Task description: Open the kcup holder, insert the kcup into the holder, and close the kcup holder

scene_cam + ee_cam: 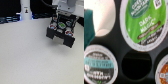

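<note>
The gripper [62,20] hangs at the far right of the exterior view, directly over the kcup holder [61,33], low enough that its pale body blends with the top of the black block. From here the fingers are too small and blurred to separate, so I cannot tell how wide they stand or whether anything is pinched between them.

The wrist view looks straight down at close range. A dark tray surface [114,45] fills it, pierced by round wells. One well [138,66] is open and black inside. Beside it sits a pod with a green foil lid [145,22], white lettering and a small square code on it, lying flat in its well. Another pod with a teal band [99,63] across a dark grey lid sits in a neighbouring well, and the edge of an orange-rimmed pod [164,70] shows at the frame's border. A blurred teal and white shape [90,22] crowds one corner, very near the lens; I cannot say what it is.

In the exterior view the holder rests on a white table [30,55], its front tilted toward the near left, coloured lids visible on top. A white bottle-like post [25,11] stands well apart at the far left, against a dark backdrop.
</note>
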### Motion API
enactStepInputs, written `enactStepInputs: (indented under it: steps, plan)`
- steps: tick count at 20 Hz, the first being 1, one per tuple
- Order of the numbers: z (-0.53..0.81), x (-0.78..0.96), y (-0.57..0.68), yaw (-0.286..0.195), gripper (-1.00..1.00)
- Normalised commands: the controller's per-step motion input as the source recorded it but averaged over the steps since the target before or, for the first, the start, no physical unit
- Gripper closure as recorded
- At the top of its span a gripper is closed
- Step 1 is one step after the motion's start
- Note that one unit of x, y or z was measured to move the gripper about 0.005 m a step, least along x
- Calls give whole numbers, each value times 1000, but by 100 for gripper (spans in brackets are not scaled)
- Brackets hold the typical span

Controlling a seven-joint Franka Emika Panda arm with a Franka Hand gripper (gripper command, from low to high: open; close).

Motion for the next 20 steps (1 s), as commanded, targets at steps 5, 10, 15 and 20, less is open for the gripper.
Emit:
enactStepInputs:
  steps: [5, 10, 15, 20]
  plan:
    - [395, 489, -308, 71, -100]
    - [262, 713, -349, 16, -100]
    - [178, 794, -372, -2, -100]
    - [135, 834, -364, -5, -100]
